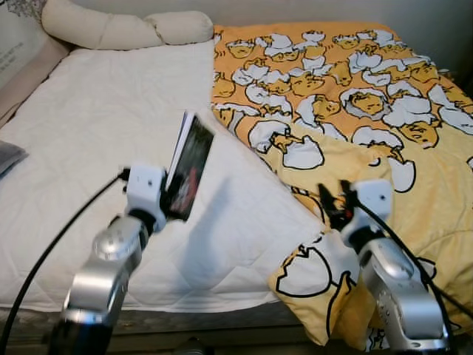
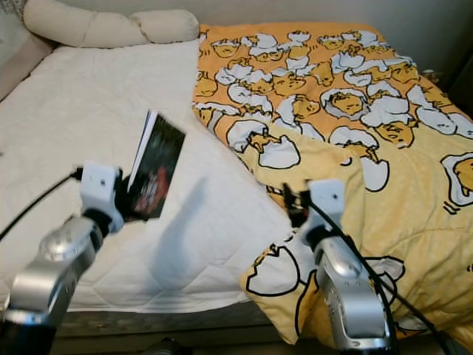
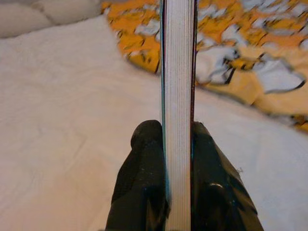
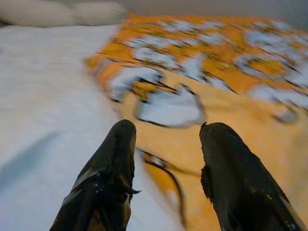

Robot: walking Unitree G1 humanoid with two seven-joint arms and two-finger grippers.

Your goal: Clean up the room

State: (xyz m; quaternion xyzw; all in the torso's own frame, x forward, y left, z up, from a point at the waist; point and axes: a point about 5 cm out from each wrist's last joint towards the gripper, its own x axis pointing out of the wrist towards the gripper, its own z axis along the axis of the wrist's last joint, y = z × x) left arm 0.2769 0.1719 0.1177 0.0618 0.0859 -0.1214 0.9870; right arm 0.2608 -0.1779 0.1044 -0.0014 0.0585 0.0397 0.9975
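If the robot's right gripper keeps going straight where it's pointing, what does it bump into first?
Most likely the yellow duvet. The open right gripper points right at its folded edge, though how far off that is stays unclear.

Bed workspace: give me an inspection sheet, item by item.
Surface: white quilted mattress pad on the bed.
Job's things: book held upright above the pad; yellow cartoon-print blanket spread over the robot's right side, its near edge folded over.
Clutter: grey item at the left edge, too cut off to identify.
Pincers: left pincer shut on the book; right pincer open, over the blanket's edge.
Cables: black cable along the left arm.
Surroundings: cream bolster pillow at the far end.
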